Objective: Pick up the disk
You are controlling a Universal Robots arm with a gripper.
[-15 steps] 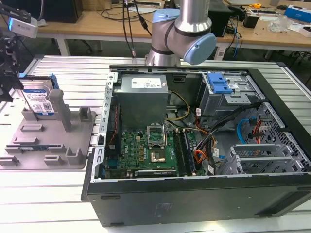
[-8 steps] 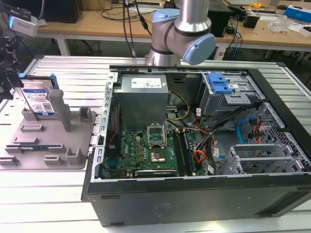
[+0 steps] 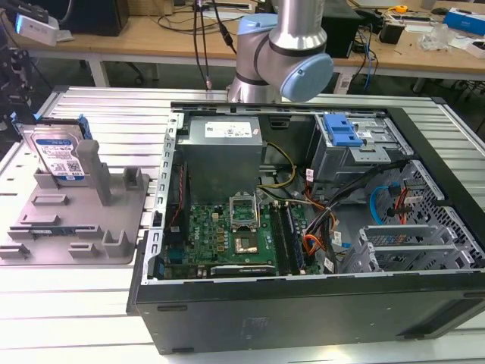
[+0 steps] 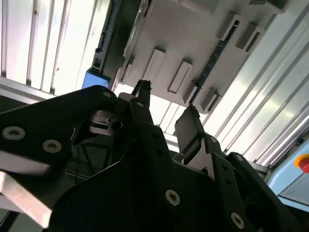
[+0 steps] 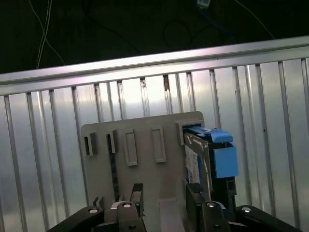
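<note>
Standing edgewise in a grey rack, the disk; claw spread.

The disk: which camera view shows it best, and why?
The exterior view: the disk stands on edge in the grey holder, label visible. The first wrist view shows it edge-on; the second, perhaps a blue corner.

Blue-railed disk standing on edge in grey fixture plate, ribbed metal table beneath, hand close by, fingers spread

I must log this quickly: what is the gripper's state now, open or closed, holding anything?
Gripper: open, holding nothing; the disk stands in the grey holder.
</note>
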